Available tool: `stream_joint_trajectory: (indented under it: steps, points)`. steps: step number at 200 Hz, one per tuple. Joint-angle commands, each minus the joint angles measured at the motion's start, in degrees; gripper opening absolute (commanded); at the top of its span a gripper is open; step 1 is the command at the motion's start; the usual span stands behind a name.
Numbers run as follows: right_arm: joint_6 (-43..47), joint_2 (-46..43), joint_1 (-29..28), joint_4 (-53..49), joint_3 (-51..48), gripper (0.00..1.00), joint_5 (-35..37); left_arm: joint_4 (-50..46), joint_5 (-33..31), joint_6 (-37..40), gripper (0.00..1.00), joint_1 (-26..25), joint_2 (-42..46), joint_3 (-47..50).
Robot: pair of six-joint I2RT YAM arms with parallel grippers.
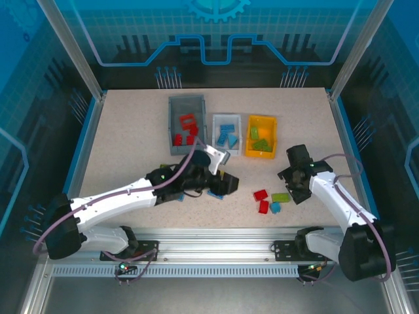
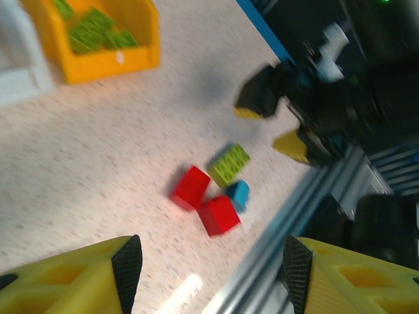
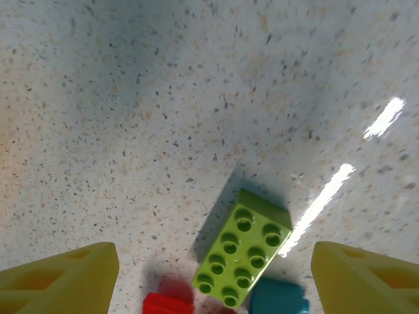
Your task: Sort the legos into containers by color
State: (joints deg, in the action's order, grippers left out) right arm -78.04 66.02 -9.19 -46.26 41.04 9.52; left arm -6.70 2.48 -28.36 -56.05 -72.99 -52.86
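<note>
surface (image 1: 131, 131): beige, dark speckles
large bin (image 1: 172, 124): dark grey, red bricks (image 1: 187, 121)
middle bin (image 1: 214, 134): white, blue bricks (image 1: 228, 137)
right bin (image 1: 258, 155): orange-yellow, green bricks (image 1: 260, 144)
loose bricks (image 1: 281, 197): red, lime, blue
left claw (image 2: 213, 268): yellow, black pads (image 2: 127, 271)

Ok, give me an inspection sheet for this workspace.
Surface: speckled beige table.
Job's things: red bricks in grey bin, blue bricks in white bin, green bricks in yellow bin; loose: two reds, green brick, blue brick; second blue brick under left arm.
Clutter: nothing seen.
Grippers: left tool open, empty; right tool open over green brick.
Cables: purple cables along both arms.
Surroundings: blue panels, metal frame.
</note>
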Motion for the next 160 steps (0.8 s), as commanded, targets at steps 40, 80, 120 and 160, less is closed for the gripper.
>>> stream_joint_trajectory:
  steps: [40,80,120,160]
  points:
    - [-4.4,5.0,5.5,10.6,-7.1,0.74,-12.3,5.4,-5.2,-0.9,0.62,-4.7,1.5,1.7]
    - [-5.8,4.9,6.0,15.1,-10.3,0.55,-13.9,4.7,-5.3,-0.1,0.60,-4.7,1.8,1.0]
    - [-6.3,4.7,6.2,15.9,-10.2,0.31,-13.1,4.1,-5.9,-0.1,0.60,-4.7,3.0,1.4]
    - [2.5,3.3,5.3,17.1,-2.8,0.21,-9.2,1.9,-8.1,0.4,0.60,-4.7,4.0,0.4]
